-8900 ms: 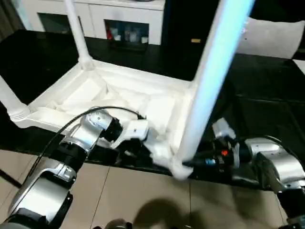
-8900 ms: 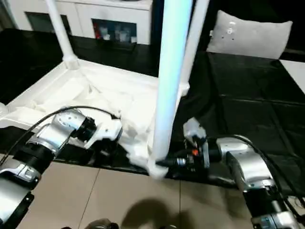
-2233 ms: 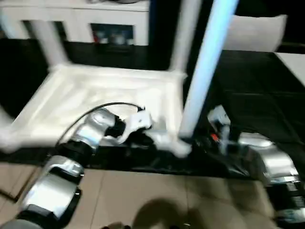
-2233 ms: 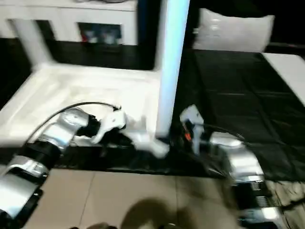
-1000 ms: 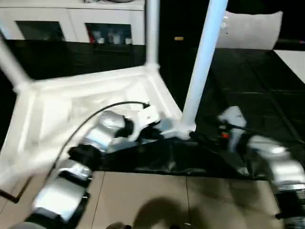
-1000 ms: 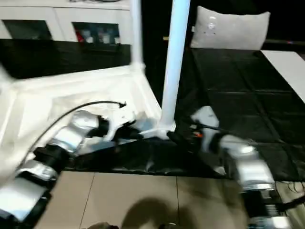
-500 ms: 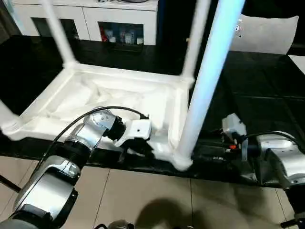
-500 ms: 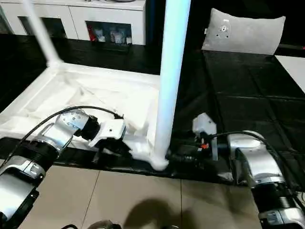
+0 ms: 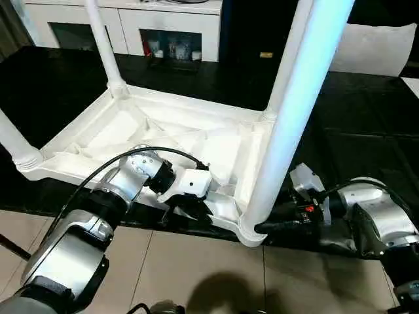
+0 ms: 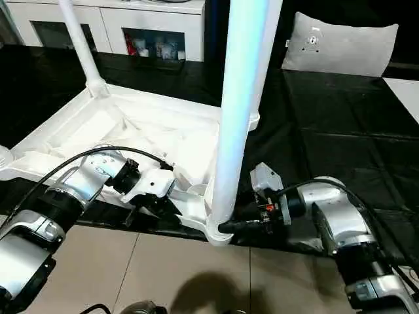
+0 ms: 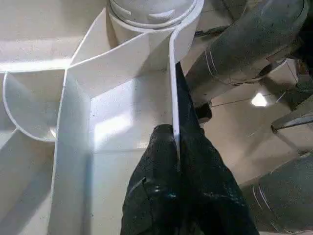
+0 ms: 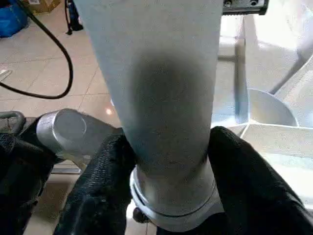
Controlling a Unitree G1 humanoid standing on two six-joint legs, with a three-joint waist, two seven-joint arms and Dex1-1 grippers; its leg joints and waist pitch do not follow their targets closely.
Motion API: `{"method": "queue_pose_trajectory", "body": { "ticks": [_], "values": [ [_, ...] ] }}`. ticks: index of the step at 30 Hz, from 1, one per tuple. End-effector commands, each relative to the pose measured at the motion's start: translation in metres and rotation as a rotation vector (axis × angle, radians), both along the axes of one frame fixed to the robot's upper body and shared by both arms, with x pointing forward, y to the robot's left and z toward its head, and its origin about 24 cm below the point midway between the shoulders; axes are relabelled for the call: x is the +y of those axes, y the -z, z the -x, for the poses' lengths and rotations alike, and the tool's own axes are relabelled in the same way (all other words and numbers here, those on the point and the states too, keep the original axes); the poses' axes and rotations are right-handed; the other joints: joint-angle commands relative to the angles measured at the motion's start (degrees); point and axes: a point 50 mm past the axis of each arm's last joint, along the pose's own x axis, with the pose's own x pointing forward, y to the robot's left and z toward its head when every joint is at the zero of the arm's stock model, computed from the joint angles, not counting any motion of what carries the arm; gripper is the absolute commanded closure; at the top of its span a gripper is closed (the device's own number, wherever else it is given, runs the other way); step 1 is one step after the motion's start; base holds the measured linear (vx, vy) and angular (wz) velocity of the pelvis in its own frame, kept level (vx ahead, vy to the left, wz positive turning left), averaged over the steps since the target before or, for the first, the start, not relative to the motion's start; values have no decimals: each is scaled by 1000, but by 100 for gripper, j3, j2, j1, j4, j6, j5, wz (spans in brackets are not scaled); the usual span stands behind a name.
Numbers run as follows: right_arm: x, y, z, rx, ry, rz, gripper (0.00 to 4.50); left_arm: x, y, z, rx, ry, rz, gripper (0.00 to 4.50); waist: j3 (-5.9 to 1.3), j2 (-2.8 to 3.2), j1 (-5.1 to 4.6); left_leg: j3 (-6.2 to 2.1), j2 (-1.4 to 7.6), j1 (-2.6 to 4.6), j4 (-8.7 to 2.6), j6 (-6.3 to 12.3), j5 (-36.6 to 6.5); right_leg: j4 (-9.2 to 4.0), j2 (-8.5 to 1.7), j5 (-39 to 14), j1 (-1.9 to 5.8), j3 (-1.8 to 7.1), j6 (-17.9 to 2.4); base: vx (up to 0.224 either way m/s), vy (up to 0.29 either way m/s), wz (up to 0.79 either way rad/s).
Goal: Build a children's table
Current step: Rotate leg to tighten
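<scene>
Over the last second the right gripper (image 12: 168,196) closed its fingers onto the base of the near leg (image 9: 288,124), at 5 o'clock on the upturned tabletop (image 9: 167,140), while the left gripper (image 11: 176,161) stayed pinched on its rim, suggesting that leg was being seated.

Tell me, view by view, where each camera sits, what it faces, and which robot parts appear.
Head stereo pair: looks forward and down over both silver forearms at the upturned tabletop with its legs standing up.
Left wrist view: looks along the left gripper, shut on the tabletop's thin rim wall beside a corner socket.
Right wrist view: looks along the right gripper, its fingers on either side of the near leg at its base.
Shared: the near leg's corner socket appears in the head and both wrist views.
</scene>
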Motion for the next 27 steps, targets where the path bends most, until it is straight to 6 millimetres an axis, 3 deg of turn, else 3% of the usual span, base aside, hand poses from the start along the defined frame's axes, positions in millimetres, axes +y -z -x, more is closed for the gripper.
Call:
{"method": "queue_pose_trajectory", "body": {
  "ticks": [1,5,11,12,16,18,20,22,26,27],
  "values": [
    [0,-2,-1,6,-16,-6,229,-8,-4,1,-18,86,-31,450,-461,-70,-32,-271,558,118,-412,518,-622,-435,-707,-1567,305,430,-967,0,0,0],
    [1,-2,-1,18,-31,-10,256,-6,-4,0,-19,83,-35,450,-455,-68,-39,-273,559,119,-416,523,-633,-429,-705,-1500,304,430,-996,0,0,0],
    [1,-1,3,50,-38,-28,259,-4,-4,-1,-6,58,-29,450,-455,-66,-33,-273,561,121,-417,510,-640,-434,-712,-1523,309,433,-998,0,0,0],
    [2,-2,4,62,-17,-46,259,-4,-4,-2,6,26,-6,450,-459,-43,-27,-277,566,121,-416,507,-628,-429,-713,-1504,309,433,-1004,0,0,0],
    [10,-2,4,100,112,-96,259,-8,-4,-7,33,-116,49,450,-446,-54,-24,-285,581,123,-430,486,-601,-426,-722,-1428,304,437,-1063,0,0,0],
    [16,3,0,98,239,-101,259,-14,-4,-11,56,-222,93,450,-418,-40,-57,-278,548,129,-432,360,-764,-488,-722,-1888,306,429,-942,0,0,0],
    [21,7,-4,80,348,-104,259,-20,-5,-14,69,-298,132,450,-375,-53,-119,-298,502,166,-446,195,-1055,-614,-724,-2710,287,386,-707,0,0,0],
    [27,13,-8,61,451,-93,259,-29,-6,-17,61,-362,161,450,-358,-52,-208,-328,501,179,-462,101,-1231,-668,-728,-3023,289,365,-580,0,0,0],
    [41,20,-17,51,659,-89,259,-50,-6,-20,66,-467,221,450,-399,-48,-432,-354,518,160,-475,82,-1222,-640,-727,-2567,308,369,-715,0,0,0],
    [44,20,-19,47,699,-86,259,-54,-6,-20,66,-483,230,450,-407,-49,-450,-347,504,143,-465,105,-1167,-627,-729,-2467,319,372,-755,0,0,0]
  ]
}}
